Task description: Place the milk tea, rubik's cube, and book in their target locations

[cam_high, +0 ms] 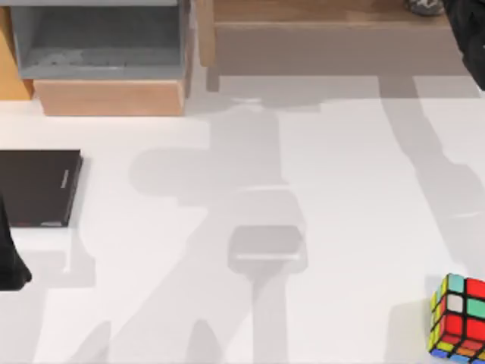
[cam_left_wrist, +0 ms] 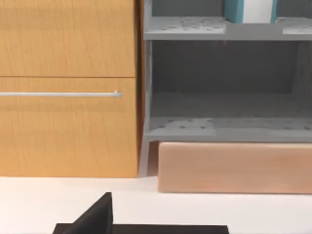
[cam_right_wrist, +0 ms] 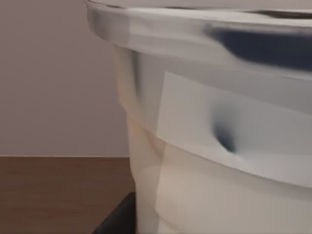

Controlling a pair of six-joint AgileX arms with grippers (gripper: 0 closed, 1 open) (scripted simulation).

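- Sitting at the table's [cam_high: 318, 189] left edge, my left arm [cam_high: 11, 262] is only a dark shape cut off by the frame; I cannot tell how its claw stands.
- Beside it, a flat black slab [cam_high: 38, 188] lies on the table, its left part out of frame.
- At far left stands a grey shelf unit [cam_high: 98, 42] on a wooden base. In the left wrist view the book [cam_left_wrist: 248, 10] stands upright on the upper shelf, teal covers either side of white pages, its top cut off.
- A wooden cabinet [cam_left_wrist: 68, 87] with a bar handle stands left of the shelves.
- My right arm [cam_high: 470, 38] is a dark mass at the far right corner, over a wooden shelf [cam_high: 326, 15].
- The milk tea [cam_right_wrist: 219, 146], a pale cup, stands upright right against the right wrist camera, rim uppermost; whether that claw grips it I cannot tell.
- The cube [cam_high: 457, 318] sits at the near right corner, partly cut off.
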